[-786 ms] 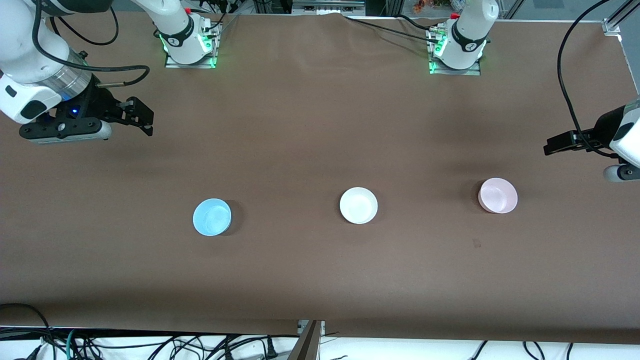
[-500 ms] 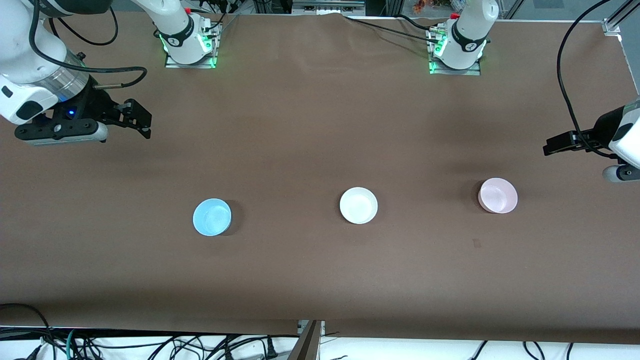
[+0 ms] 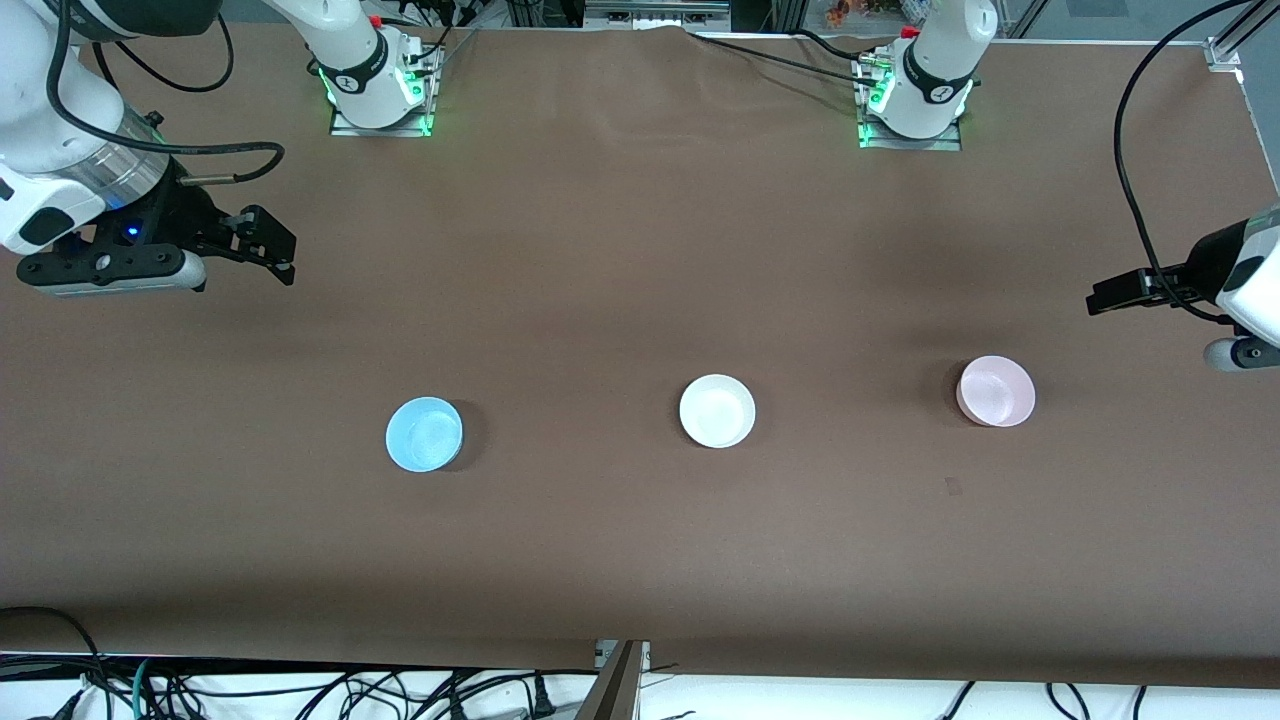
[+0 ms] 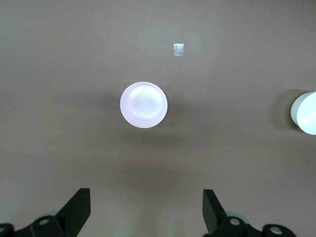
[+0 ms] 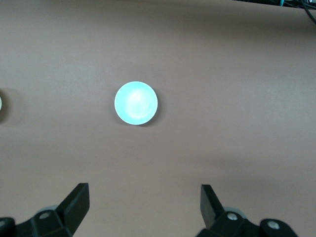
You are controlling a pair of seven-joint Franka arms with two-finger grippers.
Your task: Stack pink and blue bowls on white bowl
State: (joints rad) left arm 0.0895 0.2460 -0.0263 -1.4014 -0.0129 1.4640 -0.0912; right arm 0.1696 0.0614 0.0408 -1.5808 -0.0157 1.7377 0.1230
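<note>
Each coloured bowl sits nearest its own arm: pink bowl (image 3: pixel 995 391) by the open left claw (image 4: pixel 145 210), blue bowl (image 3: pixel 424 434) by the open right claw (image 5: pixel 143 207), probably both well above the surface (image 3: pixel 640 250); white bowl (image 3: pixel 717 411) between.

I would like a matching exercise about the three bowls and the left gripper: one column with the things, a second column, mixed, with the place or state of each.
Things:
1. blue bowl
2. white bowl
3. pink bowl
4. left gripper

Places or states:
A. between the other two bowls
B. open, up in the air, holding nothing
C. toward the left arm's end of the table
D. toward the right arm's end of the table

Pairs: 1-D, 2-A, 3-C, 4-B
</note>
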